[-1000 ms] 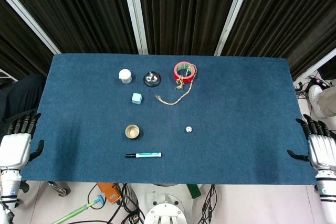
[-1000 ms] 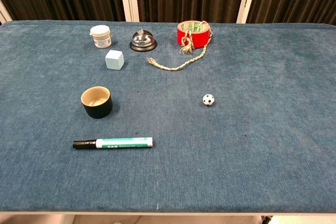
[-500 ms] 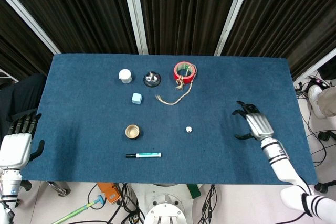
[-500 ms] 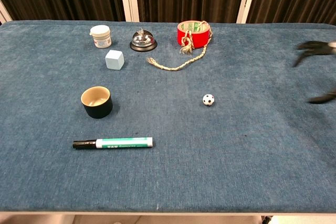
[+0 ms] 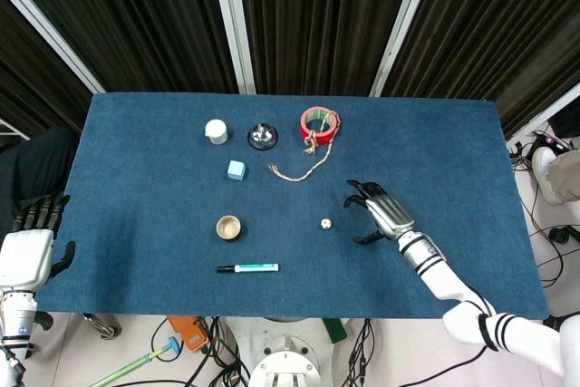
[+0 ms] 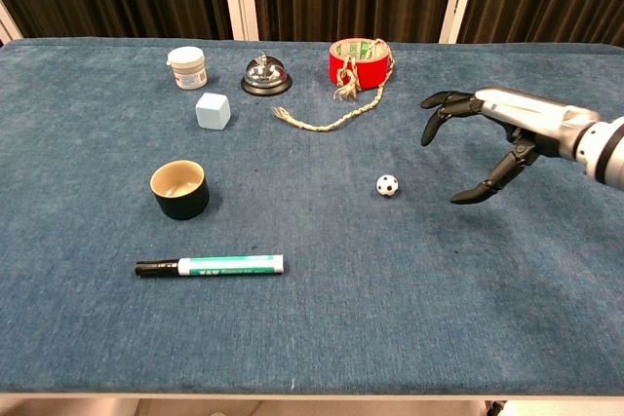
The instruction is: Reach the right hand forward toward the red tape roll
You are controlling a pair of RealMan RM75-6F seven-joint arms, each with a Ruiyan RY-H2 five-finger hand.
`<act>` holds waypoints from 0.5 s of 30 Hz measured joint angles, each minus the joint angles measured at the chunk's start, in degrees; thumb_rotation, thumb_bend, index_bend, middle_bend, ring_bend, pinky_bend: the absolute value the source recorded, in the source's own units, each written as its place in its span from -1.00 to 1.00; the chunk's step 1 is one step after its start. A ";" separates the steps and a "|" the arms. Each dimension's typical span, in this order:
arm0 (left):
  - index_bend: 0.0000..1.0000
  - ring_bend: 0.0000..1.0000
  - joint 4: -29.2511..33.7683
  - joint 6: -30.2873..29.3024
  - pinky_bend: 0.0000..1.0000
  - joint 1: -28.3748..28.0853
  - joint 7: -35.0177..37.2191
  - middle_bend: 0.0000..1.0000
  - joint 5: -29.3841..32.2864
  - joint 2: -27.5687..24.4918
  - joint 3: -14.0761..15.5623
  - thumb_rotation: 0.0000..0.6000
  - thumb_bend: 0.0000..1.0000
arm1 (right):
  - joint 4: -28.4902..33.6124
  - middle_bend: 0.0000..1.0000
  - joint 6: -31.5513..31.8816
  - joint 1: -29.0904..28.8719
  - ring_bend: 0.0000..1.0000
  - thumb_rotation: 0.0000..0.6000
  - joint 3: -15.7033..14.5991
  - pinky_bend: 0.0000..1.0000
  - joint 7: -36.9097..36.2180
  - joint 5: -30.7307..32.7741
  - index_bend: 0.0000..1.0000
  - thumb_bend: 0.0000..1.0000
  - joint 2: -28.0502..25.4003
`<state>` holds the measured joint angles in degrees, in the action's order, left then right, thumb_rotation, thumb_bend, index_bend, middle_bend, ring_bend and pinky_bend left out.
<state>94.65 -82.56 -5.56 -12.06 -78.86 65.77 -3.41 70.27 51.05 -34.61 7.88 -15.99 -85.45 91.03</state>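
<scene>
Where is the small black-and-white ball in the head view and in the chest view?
Head view: the small ball lies right of centre, just left of the open right hand.
Chest view: the ball lies right of centre, left of that hand.
Shared landmark: the red tape roll, farther back.

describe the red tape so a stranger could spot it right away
Look along the far edge of the blue table, right of the silver bell. The red tape stands there, the only red thing, with a tan rope draped over it and trailing toward the middle.
</scene>
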 measured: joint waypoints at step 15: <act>-0.95 -0.95 0.05 0.16 -0.81 -0.06 -1.78 -1.00 0.83 -0.01 -0.07 1.00 -0.18 | -7.51 -0.78 -2.77 -3.88 -0.69 1.00 -0.37 -0.73 -5.43 2.01 -0.12 -0.35 6.36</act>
<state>94.70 -82.41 -5.62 -13.83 -78.03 65.76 -3.48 62.76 48.28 -38.49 7.51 -21.41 -83.44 97.39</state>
